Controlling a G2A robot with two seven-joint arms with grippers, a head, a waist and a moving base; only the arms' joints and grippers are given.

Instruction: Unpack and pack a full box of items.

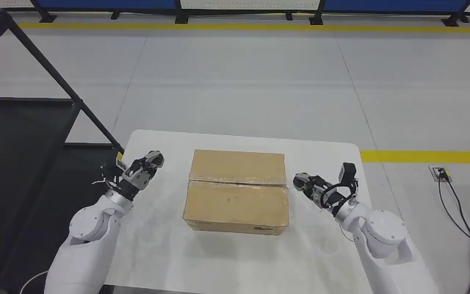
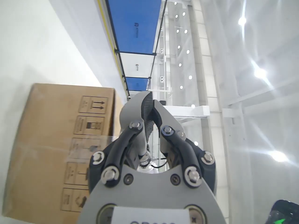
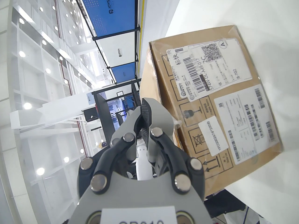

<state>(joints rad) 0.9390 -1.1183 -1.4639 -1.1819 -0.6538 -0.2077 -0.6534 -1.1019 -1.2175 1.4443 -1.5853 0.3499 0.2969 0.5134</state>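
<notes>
White table on a pale grey floor; yellow floor line and blue panels along the far side, black frame off to the robot's left, wall-type socket with a cable on the floor to its right.

Cardboard box sits about mid-table, flat on its base. Flaps are down and the centre seam, taped over, runs left to right across the lid. Nothing is out of it.

Left gripper hovers near the box's left end, apart from it, not touching. Fingers are pressed together at the tips, nothing between them. From the left wrist, the box end beside it shows a column of printed handling symbols under clear tape.

Right gripper is just beside the box's right end, a small gap between them, no contact seen. Fingers are together too, holding nothing. From the right wrist, that end of the box carries white shipping labels with barcodes, plus more handling symbols.

Both arms are low over the table, one on each side, box between them.
</notes>
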